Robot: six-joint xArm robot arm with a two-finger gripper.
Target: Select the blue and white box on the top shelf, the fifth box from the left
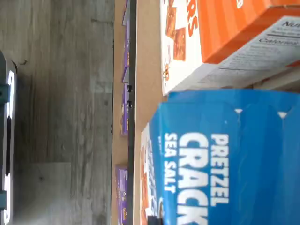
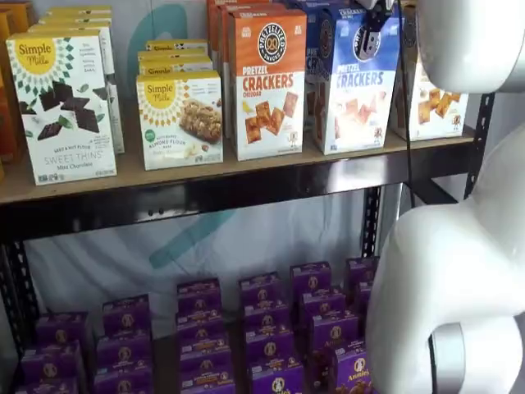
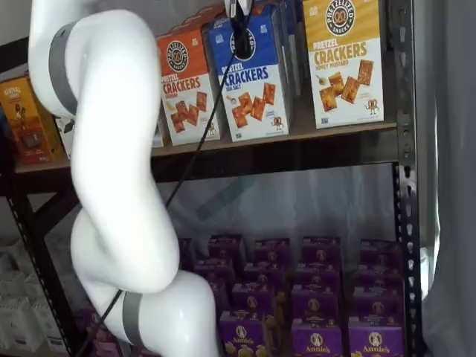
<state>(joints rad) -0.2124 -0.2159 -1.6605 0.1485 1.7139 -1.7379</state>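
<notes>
Wrist view: the blue and white box (image 1: 225, 164) fills the frame directly beneath the gripper, with the orange box (image 1: 225, 37) beside it.

In both shelf views the gripper (image 2: 371, 37) (image 3: 239, 33) hangs from above against the upper front face of the blue and white box (image 2: 357, 90) (image 3: 253, 82), over its round logo. Only dark finger parts and a cable show, so whether the fingers are apart or together cannot be told. The box stands upright on the top shelf (image 2: 213, 176) (image 3: 327, 134), behind the black front rail (image 2: 246, 193). Just beside the gripper on one side stands the orange box (image 2: 267, 82) (image 3: 182, 85), a narrow gap away from the blue one; on the other side stands a yellow-topped box (image 3: 343, 59), set apart. Well below the gripper, purple boxes (image 2: 271, 328) (image 3: 320, 305) fill the lower level.
</notes>
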